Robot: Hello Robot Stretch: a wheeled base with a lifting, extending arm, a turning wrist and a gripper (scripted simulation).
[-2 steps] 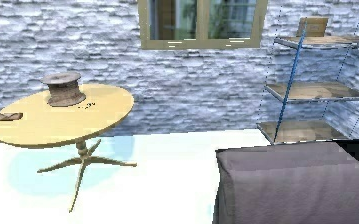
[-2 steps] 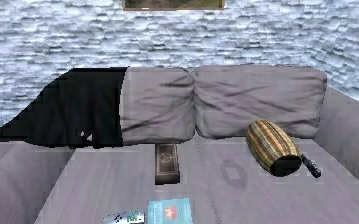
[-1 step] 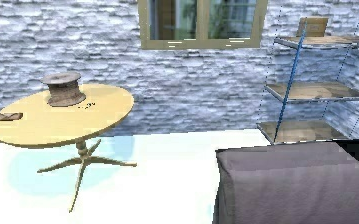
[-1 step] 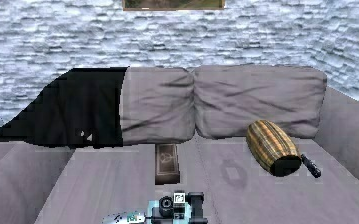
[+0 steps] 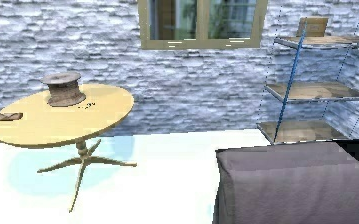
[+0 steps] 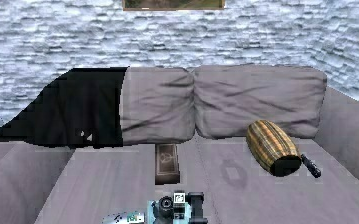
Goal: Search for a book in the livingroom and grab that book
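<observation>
Here, claw (image 6: 137, 215), grey sofa (image 6: 102, 180), stone wall (image 6: 47, 40).

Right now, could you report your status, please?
Gripper by grey fabric sofa, load unclear. Dark brown flat book on seat, nearby. Striped wooden barrel-shaped object lies apart.

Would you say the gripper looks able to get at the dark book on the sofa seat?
Probably yes: the book lies flat on the sofa seat just past the gripper, with bare cushion between them. The striped brown thing sits well off toward the arm side view's right.
</observation>
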